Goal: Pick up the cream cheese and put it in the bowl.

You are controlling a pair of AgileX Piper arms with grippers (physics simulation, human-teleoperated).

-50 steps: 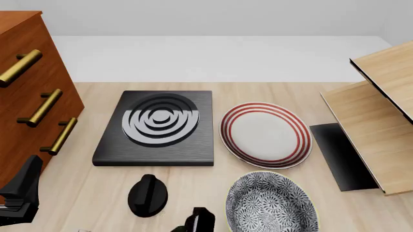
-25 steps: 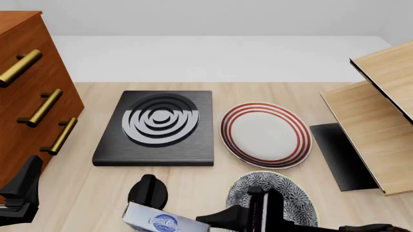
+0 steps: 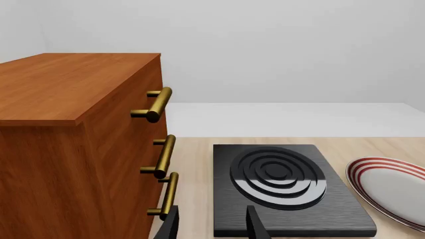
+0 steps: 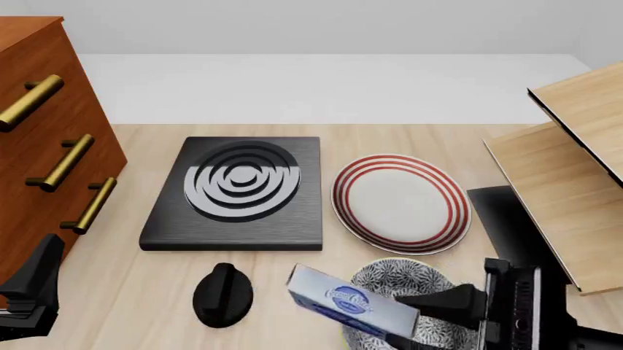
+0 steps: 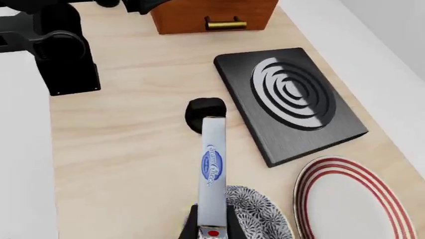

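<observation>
The cream cheese [image 4: 352, 301] is a grey-silver box with a blue oval logo, held in the air by my right gripper [image 4: 428, 313], which is shut on one end of it. The box hangs over the near left rim of the patterned bowl [image 4: 443, 286]. In the right wrist view the cream cheese [image 5: 212, 174] sticks out from the fingers, above the bowl's edge [image 5: 256, 211]. My left gripper [image 3: 211, 226] is open and empty, low at the table's left by the drawers; in the front view it shows at the lower left [image 4: 29, 288].
A black stove plate [image 4: 238, 191] lies at centre left with a black knob [image 4: 223, 294] in front of it. A red-ringed white plate [image 4: 401, 202] sits behind the bowl. A wooden drawer cabinet [image 4: 44, 138] stands left, a wooden shelf [image 4: 565, 182] right.
My right gripper has carried the cream cheese rightward and up, from beside the knob to over the bowl's left rim. The left arm has not moved.
</observation>
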